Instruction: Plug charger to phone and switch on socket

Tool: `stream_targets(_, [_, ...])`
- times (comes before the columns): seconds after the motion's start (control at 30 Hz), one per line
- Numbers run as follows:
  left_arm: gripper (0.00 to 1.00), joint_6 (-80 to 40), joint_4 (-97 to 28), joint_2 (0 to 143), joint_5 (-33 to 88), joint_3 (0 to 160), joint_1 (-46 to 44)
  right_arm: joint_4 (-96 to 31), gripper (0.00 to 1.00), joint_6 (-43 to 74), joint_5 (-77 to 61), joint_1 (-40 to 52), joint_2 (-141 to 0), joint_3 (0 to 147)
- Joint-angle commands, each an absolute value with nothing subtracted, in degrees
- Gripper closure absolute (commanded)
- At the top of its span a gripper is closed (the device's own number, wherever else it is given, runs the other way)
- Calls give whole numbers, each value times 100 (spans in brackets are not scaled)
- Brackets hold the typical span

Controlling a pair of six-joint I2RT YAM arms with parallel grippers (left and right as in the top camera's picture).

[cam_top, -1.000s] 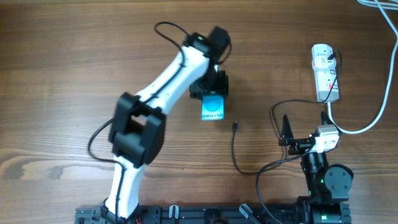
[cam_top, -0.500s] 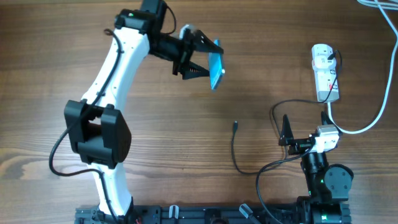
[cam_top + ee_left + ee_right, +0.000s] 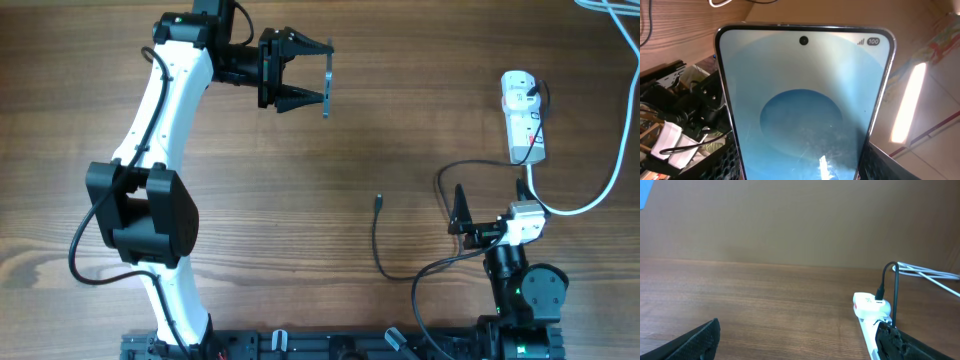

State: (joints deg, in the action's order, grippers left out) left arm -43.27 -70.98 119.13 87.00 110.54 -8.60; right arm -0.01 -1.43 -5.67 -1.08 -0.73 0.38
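Smartphone (image 3: 802, 105), flat, rectangular, blue-screened, clamped in left gripper (image 3: 318, 78) near far edge; edge-on from overhead, lower end cut off in wrist view. Right gripper (image 3: 797, 345) spread wide, near-right corner.

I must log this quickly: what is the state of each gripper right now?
Left gripper: closed, holding the phone.
Right gripper: open, holding nothing.

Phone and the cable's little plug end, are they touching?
Apart. The overhead view shows the phone gripped in the left pincer, with bare table between it and the charger plug tip.
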Motion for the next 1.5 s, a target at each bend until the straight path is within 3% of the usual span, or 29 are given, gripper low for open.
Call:
stream_targets(0.0, [36, -4401, -7098, 11743, 9035, 11187, -845, 14, 0, -193, -493, -137, -27, 30])
stream_targets(1.47, [37, -4399, -7098, 11743, 9035, 11187, -727, 14, 0, -196, -493, -137, -27, 30])
